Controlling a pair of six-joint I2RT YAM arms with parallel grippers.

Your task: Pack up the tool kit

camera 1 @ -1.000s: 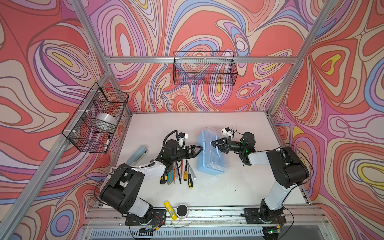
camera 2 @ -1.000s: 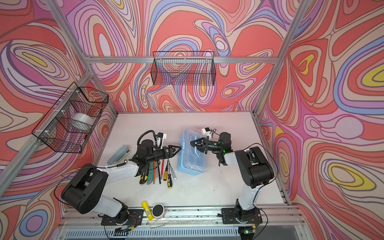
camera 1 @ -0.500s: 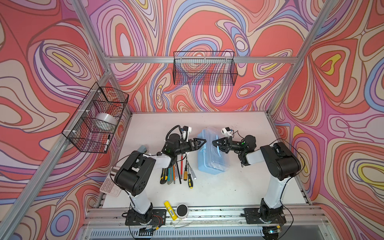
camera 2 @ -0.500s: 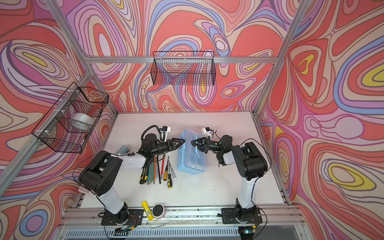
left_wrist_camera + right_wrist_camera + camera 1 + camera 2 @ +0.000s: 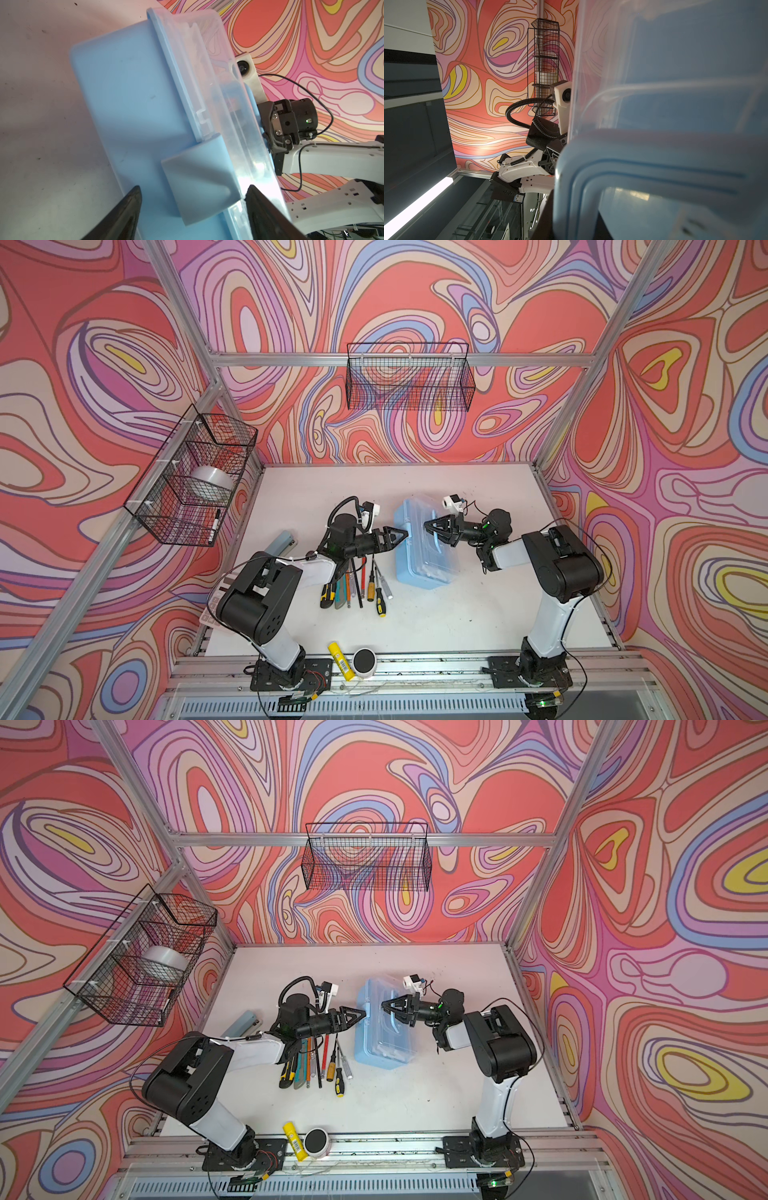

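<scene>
Horizontally, left hand (image 5: 403,533) gapes around the latch (image 5: 197,182); right hand (image 5: 426,525) pinches handle (image 5: 392,1022).

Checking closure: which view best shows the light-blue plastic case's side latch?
Left wrist view: the blue side latch is large, framed by the open left gripper. Both top views barely show it; the right wrist view shows none of it.

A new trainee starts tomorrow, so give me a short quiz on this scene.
1. True or false: the tools lie on the table, outside the case.
2. Fill in: the right gripper is shut on the case's blue ____.
3. Which gripper straddles the side latch, jaws open: A the left gripper, B the right gripper?
Key: 1 true; 2 handle; 3 A.
</scene>
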